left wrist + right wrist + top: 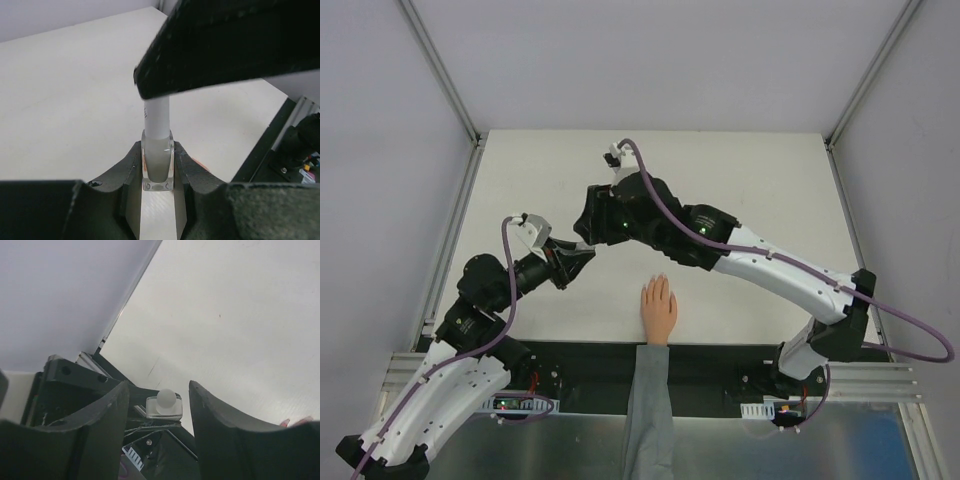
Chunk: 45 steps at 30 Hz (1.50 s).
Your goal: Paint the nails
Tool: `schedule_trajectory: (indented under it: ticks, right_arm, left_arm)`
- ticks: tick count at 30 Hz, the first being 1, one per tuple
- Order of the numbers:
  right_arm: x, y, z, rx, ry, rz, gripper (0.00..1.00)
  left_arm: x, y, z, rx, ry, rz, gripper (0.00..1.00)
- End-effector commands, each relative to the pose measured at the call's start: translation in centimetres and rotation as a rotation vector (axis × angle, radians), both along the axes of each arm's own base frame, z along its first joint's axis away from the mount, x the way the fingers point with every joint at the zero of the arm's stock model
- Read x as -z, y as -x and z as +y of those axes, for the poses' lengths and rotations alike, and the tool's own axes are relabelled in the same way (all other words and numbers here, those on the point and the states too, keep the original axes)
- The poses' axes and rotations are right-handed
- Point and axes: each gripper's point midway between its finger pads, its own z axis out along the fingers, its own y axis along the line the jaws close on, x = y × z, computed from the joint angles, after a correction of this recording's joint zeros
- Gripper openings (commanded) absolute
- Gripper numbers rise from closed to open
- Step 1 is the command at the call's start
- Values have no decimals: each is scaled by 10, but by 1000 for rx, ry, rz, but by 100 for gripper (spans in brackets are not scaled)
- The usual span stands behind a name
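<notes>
My left pincer point(158, 159) is clamped on a small clear bottle point(158, 172), which stands upright between the fingers with its white cap point(156, 117) pointing straight up. My right pincer point(159, 390) hangs over it with its fingers apart, one on each side of the cap and touching neither side of it. The hand point(658, 310) lies flat on the white table point(750, 180), near its front edge and between my two arms, just right of the bottle. Its long axis runs from near to far, with the grey sleeve point(648, 400) toward me and the fingers pointing away. The nails point(659, 283) are at that far end, too small to make out.
</notes>
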Motion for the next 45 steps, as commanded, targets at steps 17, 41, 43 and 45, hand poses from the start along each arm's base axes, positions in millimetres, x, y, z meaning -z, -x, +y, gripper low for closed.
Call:
schedule_trajectory:
  ticks: [17, 41, 43, 45]
  right_arm:
    - [14, 7, 41, -61, 2, -35, 0]
    - [-11, 83, -11, -687, -406, -56, 14]
    - [-10, 72, -13, -599, -343, -78, 33]
    - [-2, 47, -23, -397, -223, -57, 53]
  left_arm:
    - [-36, 3, 7, -40, 118, -81, 0]
    - [-49, 77, -26, 393, 196, -35, 0]
    - [-45, 71, -22, 347, 171, -47, 0]
    - [-40, 59, -17, 275, 137, -56, 0]
